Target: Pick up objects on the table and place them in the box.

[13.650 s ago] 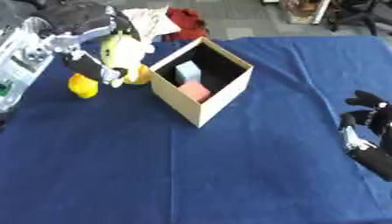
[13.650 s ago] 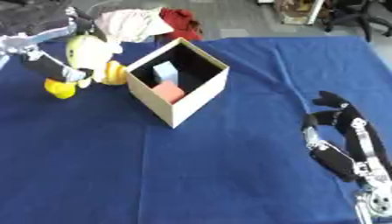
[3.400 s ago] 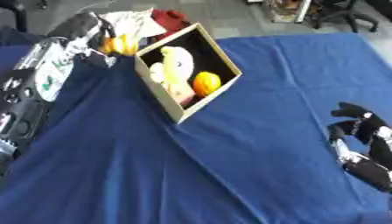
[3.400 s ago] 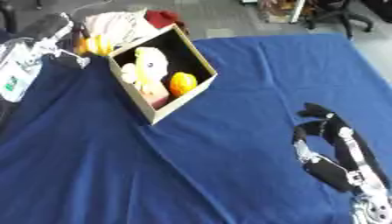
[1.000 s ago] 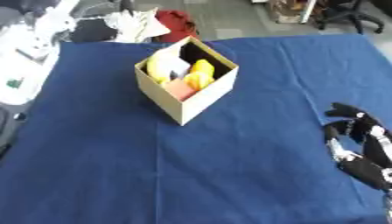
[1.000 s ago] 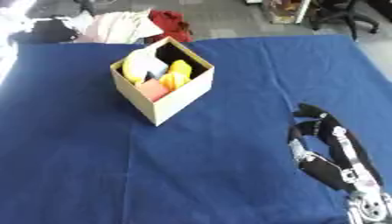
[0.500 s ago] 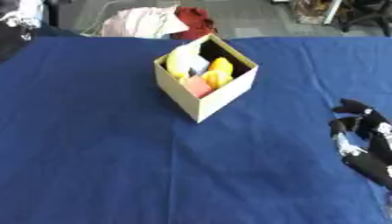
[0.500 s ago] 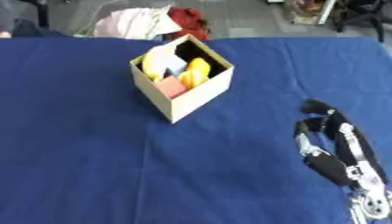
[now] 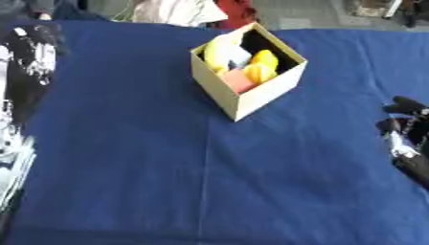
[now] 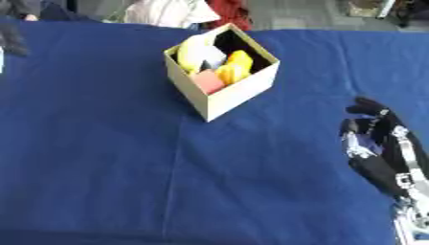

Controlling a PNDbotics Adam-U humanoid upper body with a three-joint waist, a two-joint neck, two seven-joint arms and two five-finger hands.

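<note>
L arm (image 9: 21, 110), black w/ white marks, runs down the left edge of the left eye view; its hand is blurred at the upper left there, and looks empty. Blue cloth (image 9: 126, 158) covers the table; nothing loose shows on it around the box.

Far edge, upper left-centre: a pale bundle (image 9: 172, 10) w/ a red item (image 9: 237, 8) just beside it, both behind the box, off the working area.

Box (image 9: 243, 98), tan cardboard, sits upright on the cloth, centre-top, turned so one corner points toward the robot. Open top. Inside: a pale yellow object (image 9: 216, 50) at the left side, an orange-yellow piece (image 9: 261, 67) to the right of it, a pink/red block (image 9: 239, 80) near the front corner. Contents are packed touching each other; can't make out exact shapes.

R hand (image 10: 381, 139) is held in the air at the right edge, lower-mid, well apart from the box. Fingers point up and away, relaxed and partly curled; it grasps nothing, palm free.
</note>
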